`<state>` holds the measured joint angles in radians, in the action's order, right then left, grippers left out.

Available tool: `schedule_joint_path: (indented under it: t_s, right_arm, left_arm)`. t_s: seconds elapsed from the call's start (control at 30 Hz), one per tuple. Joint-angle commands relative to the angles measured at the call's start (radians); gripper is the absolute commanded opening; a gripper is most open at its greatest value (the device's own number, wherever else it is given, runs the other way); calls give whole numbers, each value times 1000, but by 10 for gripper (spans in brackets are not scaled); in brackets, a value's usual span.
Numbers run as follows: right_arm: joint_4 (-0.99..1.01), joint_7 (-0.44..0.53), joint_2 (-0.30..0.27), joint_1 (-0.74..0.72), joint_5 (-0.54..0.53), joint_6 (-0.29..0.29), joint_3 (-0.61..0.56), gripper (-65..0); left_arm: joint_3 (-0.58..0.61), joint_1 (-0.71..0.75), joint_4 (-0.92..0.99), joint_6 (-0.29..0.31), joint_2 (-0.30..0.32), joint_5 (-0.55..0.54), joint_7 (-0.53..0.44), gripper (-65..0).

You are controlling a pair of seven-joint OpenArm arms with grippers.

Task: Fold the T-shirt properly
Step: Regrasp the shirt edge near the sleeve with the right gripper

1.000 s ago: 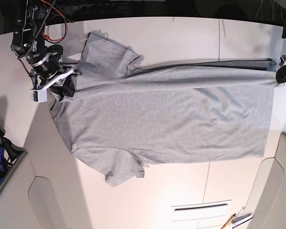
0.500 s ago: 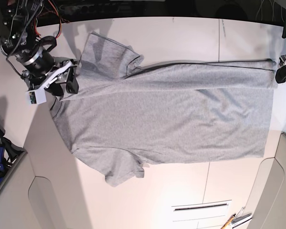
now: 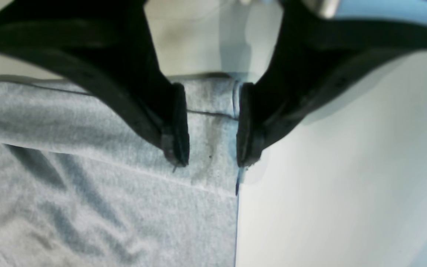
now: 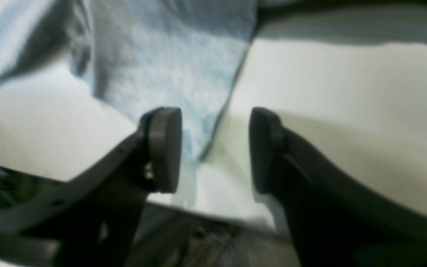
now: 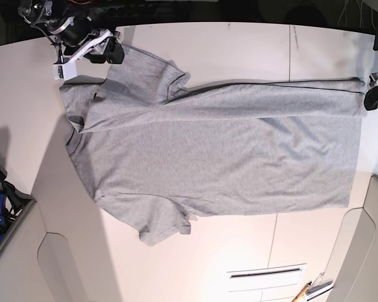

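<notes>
Grey T-shirt (image 5: 214, 151) flat on table (image 5: 239, 50)

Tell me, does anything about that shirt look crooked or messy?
Yes. The shirt has its far long edge folded over unevenly, and the far sleeve sticks out beyond that fold. No tears or stains stand out.

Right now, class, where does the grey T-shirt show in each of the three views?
Base: the T-shirt lies spread across the table's middle.
Left wrist: lower left, under the left claw.
Right wrist: upper left, beyond the right claw.
Shared landmark: the pale table.
</notes>
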<state>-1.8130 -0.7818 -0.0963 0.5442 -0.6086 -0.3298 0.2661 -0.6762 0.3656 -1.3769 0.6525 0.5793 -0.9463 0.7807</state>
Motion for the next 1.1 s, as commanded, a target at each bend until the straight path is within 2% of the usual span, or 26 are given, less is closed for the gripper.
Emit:
schedule_joint_path:
  t_s: [0.0,0.1,0.17,0.23,0.3,0.33,0.57,0.67,0.8,1.07]
  right_arm:
    - [19,-19,0,-10,13,8,-10,-351]
    - [67,-27,0,-39,5,7,-50,-352]
    - [68,-27,0,-39,6,-16,-84,-384]
    - [68,-39,0,-39,6,-39,-113,-480]
    - [68,-42,0,-39,6,-42,-132,-612]
    - [66,-42,0,-39,6,-41,-138,-650]
    - [-18,-24,0,-42,-2,-53,-142,-650]
    - [-69,-22,0,-91,-2,-85,-142,-650]
    - [-75,-10,0,-211,5,-97,-147,-650]
    - [-15,97,0,-446,192,-97,-245,-650]
  left_arm:
    - [-11,-2,-13,14,25,-14,-21,-401]
    - [-11,-2,-13,14,25,-15,-21,-401]
    - [-11,-2,-13,14,25,-16,-21,-401]
    - [-11,-2,-13,14,25,-21,-21,-401]
    - [-11,-2,-13,14,25,-22,-21,-401]
    - [-11,-2,-13,14,25,-22,-21,-401]
    - [-11,-2,-13,14,25,-23,-21,-401]
    - [-11,-2,-13,14,25,-30,-21,-401]
    - [-11,-2,-13,14,25,-33,-21,-401]
    - [-11,-2,-13,14,25,-34,-21,-401]
